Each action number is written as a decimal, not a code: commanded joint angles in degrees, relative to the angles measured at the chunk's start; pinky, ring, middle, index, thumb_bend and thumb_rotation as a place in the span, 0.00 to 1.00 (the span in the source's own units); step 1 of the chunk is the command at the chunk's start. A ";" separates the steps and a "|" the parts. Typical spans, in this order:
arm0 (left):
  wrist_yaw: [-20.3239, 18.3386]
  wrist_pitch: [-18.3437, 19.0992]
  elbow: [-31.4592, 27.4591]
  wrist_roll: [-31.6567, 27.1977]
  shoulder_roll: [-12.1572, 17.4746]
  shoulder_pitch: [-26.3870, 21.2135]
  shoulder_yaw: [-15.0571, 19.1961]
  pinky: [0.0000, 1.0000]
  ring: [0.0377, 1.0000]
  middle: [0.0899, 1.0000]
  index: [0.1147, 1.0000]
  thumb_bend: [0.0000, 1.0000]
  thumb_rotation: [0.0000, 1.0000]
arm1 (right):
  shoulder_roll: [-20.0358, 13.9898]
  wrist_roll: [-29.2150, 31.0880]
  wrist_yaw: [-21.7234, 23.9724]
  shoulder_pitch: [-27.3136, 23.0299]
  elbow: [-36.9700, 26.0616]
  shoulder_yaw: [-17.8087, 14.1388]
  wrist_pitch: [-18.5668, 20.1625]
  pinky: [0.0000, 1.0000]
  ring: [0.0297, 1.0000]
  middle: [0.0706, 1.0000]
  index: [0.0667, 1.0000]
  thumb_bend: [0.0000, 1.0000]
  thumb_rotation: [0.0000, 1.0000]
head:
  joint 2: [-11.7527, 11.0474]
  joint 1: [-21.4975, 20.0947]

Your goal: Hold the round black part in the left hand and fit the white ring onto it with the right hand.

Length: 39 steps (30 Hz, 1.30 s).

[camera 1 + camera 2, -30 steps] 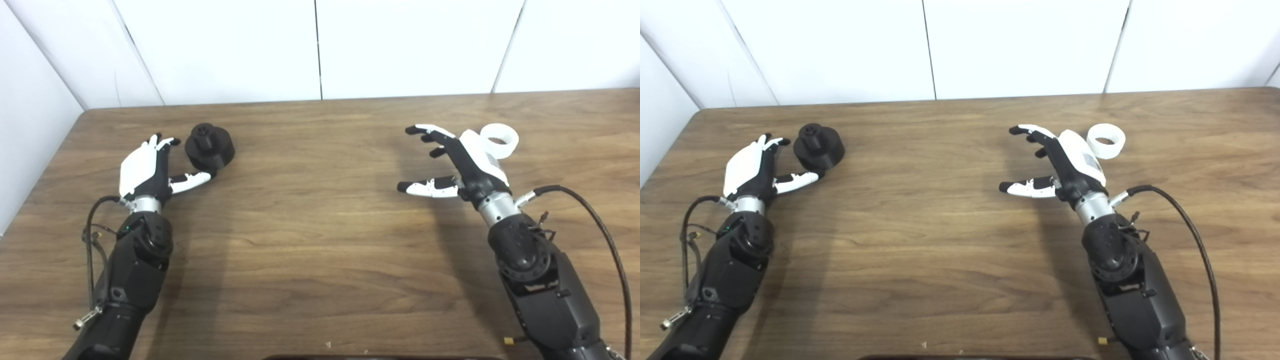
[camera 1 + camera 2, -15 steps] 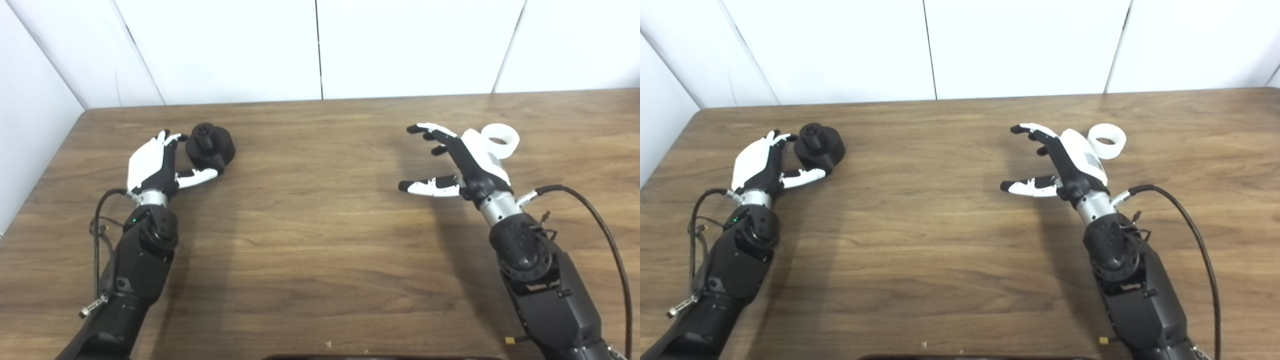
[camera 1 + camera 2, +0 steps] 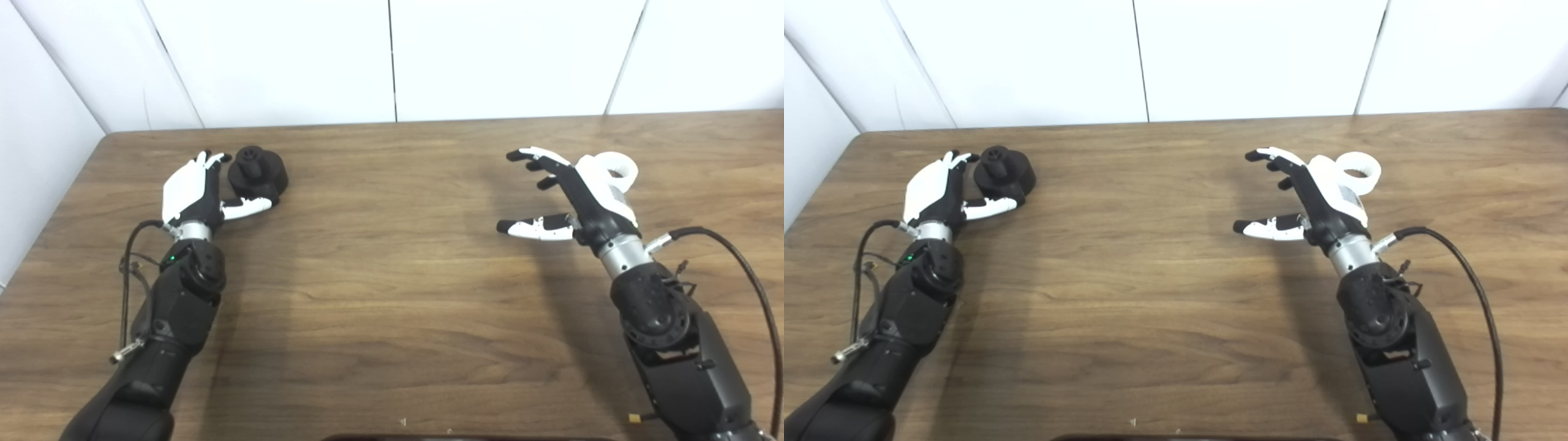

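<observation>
A: Since a second ago the left hand [image 3: 191, 195] has slid forward along the bench [image 3: 392, 257] and now cups the black part [image 3: 258, 176], fingers open beside it, thumb under its near edge. Nothing gripped yet.

B: And the right hand [image 3: 572, 195]?

A: Crept to the right a little. It hangs open, fingers spread, holding nothing. The ring [image 3: 617, 168] lies on the bench just behind it, partly hidden by the hand's back.

B: How will the part handle?

A: Looks like stiff, smooth plastic, a squat disc with a knob on top, probably light. I'd take it round the disc's rim, leaving the knob free.

B: The ring?

A: Rigid and thin-walled, likely very light. Pinch it across the wall so the bore stays clear; it could skid or roll away.
</observation>
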 commanded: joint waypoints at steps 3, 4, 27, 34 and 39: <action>4.38 -3.58 0.82 -1.40 0.08 -3.49 1.11 0.94 1.00 1.00 0.69 0.93 0.37 | -0.40 0.19 -0.45 -1.50 -2.01 -0.76 -0.73 0.68 0.80 0.84 0.77 0.75 0.20 | 0.15 0.08; 4.50 -3.86 0.90 -1.70 0.02 -3.47 1.14 0.94 1.00 1.00 0.68 0.93 0.36 | -0.43 0.01 -0.29 -1.43 -2.13 -0.75 -0.51 0.68 0.80 0.84 0.78 0.75 0.21 | 0.24 0.06; 0.99 -4.78 -4.22 -4.43 -0.71 -0.20 0.15 0.97 1.00 1.00 0.59 0.93 0.27 | -0.49 0.44 -0.18 -1.16 -2.48 -1.24 0.00 0.69 0.81 0.85 0.78 0.74 0.21 | 0.72 0.01; -3.92 -4.40 -11.32 -4.29 -2.13 4.06 -2.50 1.00 1.00 1.00 0.58 0.94 0.28 | -0.55 0.76 0.07 -1.48 -3.19 -1.57 0.30 0.70 0.81 0.86 0.79 0.73 0.24 | 0.85 -0.22; -8.39 -3.76 -16.27 -3.68 -2.98 6.79 -4.86 1.00 1.00 1.00 0.60 0.96 0.32 | -0.89 0.46 0.19 -1.94 -3.75 -1.74 0.43 0.70 0.81 0.85 0.79 0.73 0.23 | 0.97 -0.31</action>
